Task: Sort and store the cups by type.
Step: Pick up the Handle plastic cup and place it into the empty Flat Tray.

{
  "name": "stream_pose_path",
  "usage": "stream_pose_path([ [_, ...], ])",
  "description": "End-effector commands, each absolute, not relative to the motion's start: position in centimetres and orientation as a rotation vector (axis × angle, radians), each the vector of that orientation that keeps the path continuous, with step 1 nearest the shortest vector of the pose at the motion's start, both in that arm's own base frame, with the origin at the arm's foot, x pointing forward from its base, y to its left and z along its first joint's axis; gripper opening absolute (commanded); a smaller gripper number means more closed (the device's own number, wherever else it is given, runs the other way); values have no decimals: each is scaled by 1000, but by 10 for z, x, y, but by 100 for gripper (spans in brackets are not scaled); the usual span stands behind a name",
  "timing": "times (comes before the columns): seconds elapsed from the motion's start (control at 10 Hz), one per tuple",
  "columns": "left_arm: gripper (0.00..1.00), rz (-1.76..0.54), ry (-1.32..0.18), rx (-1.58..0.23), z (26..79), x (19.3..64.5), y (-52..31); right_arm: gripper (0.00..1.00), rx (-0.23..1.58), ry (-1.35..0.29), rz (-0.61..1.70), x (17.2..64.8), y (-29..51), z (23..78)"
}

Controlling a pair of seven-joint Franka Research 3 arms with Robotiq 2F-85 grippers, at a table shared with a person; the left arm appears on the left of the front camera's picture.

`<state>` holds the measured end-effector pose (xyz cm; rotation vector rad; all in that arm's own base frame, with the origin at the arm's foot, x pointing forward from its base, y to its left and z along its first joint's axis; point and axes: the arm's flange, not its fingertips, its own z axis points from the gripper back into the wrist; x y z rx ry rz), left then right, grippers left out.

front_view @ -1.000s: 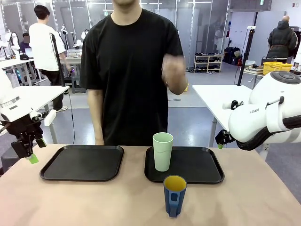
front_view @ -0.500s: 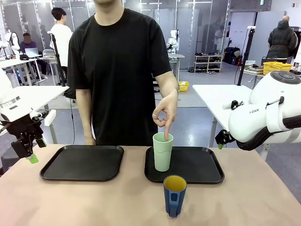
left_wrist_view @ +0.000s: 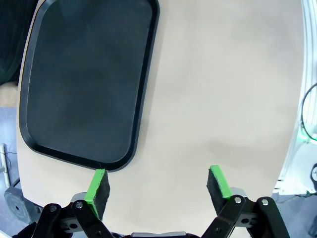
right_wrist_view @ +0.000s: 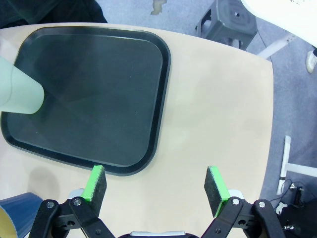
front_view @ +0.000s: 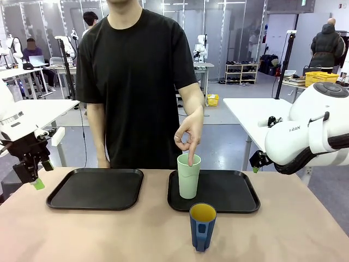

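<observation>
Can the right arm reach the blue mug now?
Probably yes: the blue mug stands alone on bare table, the right gripper is open, and the person's hand is at the green tumbler.

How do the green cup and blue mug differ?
The green cup is taller, no handle; the blue mug shorter, handled, yellow inside. The green cup stands on the right tray, the blue mug on bare table. A person's finger points into the green cup; the blue mug untouched. Both upright.
</observation>
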<state>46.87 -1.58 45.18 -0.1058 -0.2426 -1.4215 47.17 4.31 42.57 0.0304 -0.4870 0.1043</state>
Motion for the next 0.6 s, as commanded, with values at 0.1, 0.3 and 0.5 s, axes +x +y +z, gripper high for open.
stream_pose_path([
  [0.1, 100, -1418, -249, -91, 453, 470, -16, 100, -105, -467, 498, 481, 39, 437],
  [0.3, 100, -1418, -249, -91, 453, 470, -16, 100, -169, -459, 813, 488, 33, 446],
  [0.5, 100, -1418, -249, -91, 453, 470, -16, 100, -217, -351, 1108, 486, 37, 448],
])
